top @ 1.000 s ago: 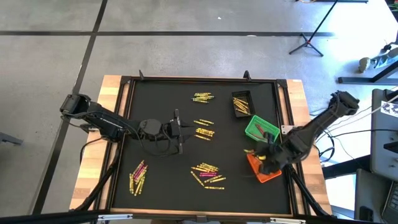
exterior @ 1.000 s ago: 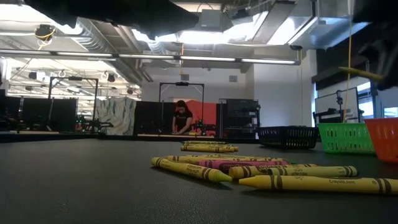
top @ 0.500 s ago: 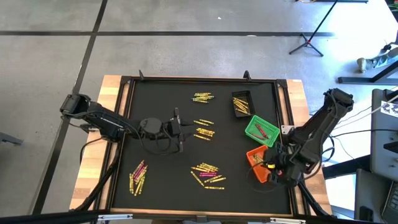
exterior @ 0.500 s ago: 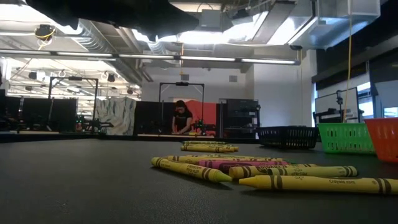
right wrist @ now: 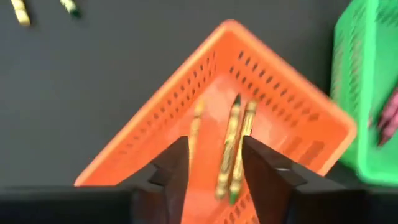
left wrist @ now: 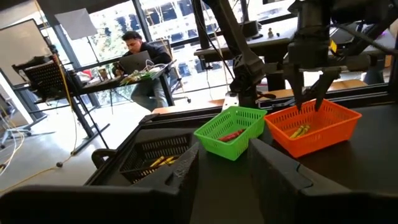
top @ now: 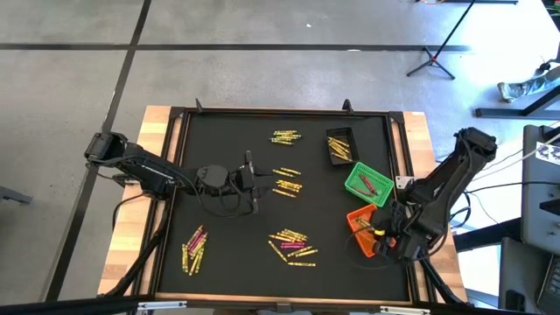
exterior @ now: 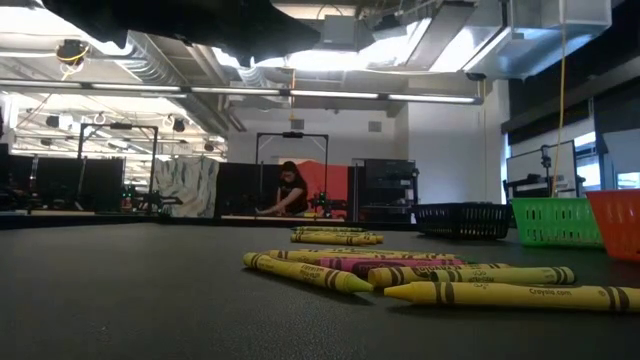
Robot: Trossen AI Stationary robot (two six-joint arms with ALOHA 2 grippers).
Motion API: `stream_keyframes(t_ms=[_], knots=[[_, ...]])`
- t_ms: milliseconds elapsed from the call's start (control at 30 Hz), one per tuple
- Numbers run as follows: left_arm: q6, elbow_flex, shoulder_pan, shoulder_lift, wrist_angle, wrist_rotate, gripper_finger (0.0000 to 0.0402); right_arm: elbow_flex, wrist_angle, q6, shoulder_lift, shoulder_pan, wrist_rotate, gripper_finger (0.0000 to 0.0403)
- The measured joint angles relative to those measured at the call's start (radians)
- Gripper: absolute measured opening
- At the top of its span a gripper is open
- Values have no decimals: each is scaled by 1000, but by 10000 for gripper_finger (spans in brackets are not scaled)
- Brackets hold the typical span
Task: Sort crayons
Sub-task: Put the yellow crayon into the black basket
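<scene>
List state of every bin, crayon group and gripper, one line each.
orange bin: upright, a few yellow crayons inside.
green bin: upright, red crayons inside.
black bin: upright, yellow crayons inside.
loose crayons: lying flat in scattered groups on the mat, unsorted.
right gripper: above the orange bin, open, nothing between its fingers.
left gripper: mid-table beside a crayon group, open, holding nothing.

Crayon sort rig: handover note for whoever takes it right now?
Right gripper: above the orange bin, jaws open, nothing held.
Left gripper: mid-table, jaws open, idle.
Done: some crayons lie in the orange bin, green bin and black bin.
Left: four loose piles on the mat, top centre, middle, bottom centre, bottom left.
</scene>
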Motion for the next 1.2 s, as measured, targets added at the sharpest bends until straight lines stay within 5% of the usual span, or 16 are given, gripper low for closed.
stream_keyframes(t_ms=[200, 400, 600, 767, 967, 1200], knots=[[1, 0, -8, 0, -32, 0, 122, 0, 29, -195, -13, -87, 135, 171], [-69, 0, -31, -5, -258, 0, 122, 0, 198, -560, -13, -248, 199, 164], [-331, 148, -92, -33, -834, 8, 122, 0, 426, -947, -12, -384, 247, 163], [-630, 279, -127, -34, -1270, 136, 122, 0, 665, -1268, -12, -495, 259, 163], [-1018, 307, -182, -34, -1590, 368, 122, 0, 992, -1621, -12, -636, 144, 163], [-1368, 219, -310, -33, -1631, 480, 122, 1, 1193, -1718, -4, -773, -73, 163]])
